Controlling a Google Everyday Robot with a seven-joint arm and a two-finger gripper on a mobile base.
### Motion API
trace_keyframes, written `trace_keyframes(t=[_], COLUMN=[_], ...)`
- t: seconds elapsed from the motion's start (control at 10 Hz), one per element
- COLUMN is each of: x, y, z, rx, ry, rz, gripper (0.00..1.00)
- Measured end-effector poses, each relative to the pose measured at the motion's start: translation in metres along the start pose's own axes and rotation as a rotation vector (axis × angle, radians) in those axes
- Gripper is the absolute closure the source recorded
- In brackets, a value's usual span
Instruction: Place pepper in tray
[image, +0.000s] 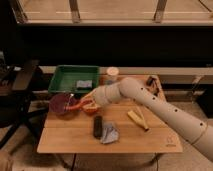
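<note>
The red-orange pepper (74, 106) hangs from my gripper (85, 102), which is shut on its right end. It is held above the table, over the right edge of the dark purple bowl (60, 104). The green tray (64, 80) lies at the back left of the table, just behind the gripper and the bowl. A grey-blue sponge (84, 83) lies inside the tray. My arm reaches in from the lower right.
A small red bowl (91, 108) sits under the wrist. A black object (98, 126) and a crumpled blue-grey bag (110, 134) lie near the front. Pale wooden tongs (137, 119) lie to the right. A cup (112, 74) stands behind the arm, and dark items (152, 83) lie at back right.
</note>
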Motion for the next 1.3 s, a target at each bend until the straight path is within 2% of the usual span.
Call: trace_keyframes(t=[0.4,0.5,0.8,1.2,1.3], x=[0.000,0.002,0.035,0.093,0.099], y=[0.001,0.002,-0.002,-0.043,-0.048], z=[0.001,0.001,-0.003,0.016,0.020], rx=[-0.002,-0.005,-0.011,-0.024,-0.023], ry=[0.001,0.011,0.072,0.122,0.129], rz=[0.001,0.008,0.026,-0.002,-0.006], gripper=[1.00,1.00,1.00,1.00,1.00])
